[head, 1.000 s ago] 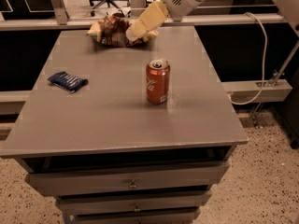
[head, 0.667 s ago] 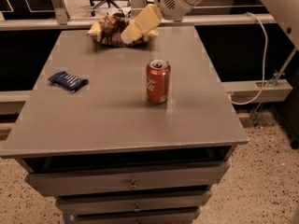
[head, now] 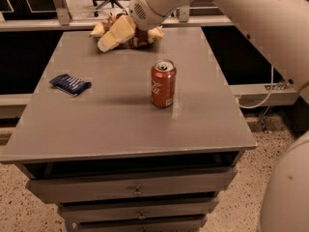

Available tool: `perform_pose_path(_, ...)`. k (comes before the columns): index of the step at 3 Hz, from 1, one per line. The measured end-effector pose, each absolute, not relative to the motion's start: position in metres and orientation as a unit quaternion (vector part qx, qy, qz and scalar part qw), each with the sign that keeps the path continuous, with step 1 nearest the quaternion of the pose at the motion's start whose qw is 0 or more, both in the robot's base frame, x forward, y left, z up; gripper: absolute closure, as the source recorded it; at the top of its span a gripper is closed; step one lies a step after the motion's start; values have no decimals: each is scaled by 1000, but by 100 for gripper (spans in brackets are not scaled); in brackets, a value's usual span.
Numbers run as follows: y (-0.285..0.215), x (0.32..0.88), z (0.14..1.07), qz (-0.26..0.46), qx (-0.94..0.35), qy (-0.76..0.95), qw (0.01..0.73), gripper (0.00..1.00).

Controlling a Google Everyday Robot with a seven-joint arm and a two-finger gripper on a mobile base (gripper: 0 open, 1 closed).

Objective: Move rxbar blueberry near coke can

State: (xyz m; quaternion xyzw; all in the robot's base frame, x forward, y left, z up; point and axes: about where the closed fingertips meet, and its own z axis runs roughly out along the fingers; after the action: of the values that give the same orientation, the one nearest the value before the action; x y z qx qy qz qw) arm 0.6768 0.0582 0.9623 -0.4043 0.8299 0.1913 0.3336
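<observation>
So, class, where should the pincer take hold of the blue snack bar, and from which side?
Probably across the narrow width of the rxbar blueberry at mid-length, coming straight down: it lies flat on the table, so only its long edges offer purchase. The pincer hovers over the table's far edge, away from it.

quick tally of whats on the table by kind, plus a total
snack bars: 1, the rxbar blueberry
soda cans: 1, the coke can
snack bags: 1, the brown-and-cream bag
total: 3
not counted: the gripper, at the table's far edge in front of the bag
</observation>
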Motion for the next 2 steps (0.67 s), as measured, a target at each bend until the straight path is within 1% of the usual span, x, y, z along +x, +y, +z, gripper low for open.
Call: perform_pose_path(2, 113, 684, 927, 229, -380, 842, 307, 0)
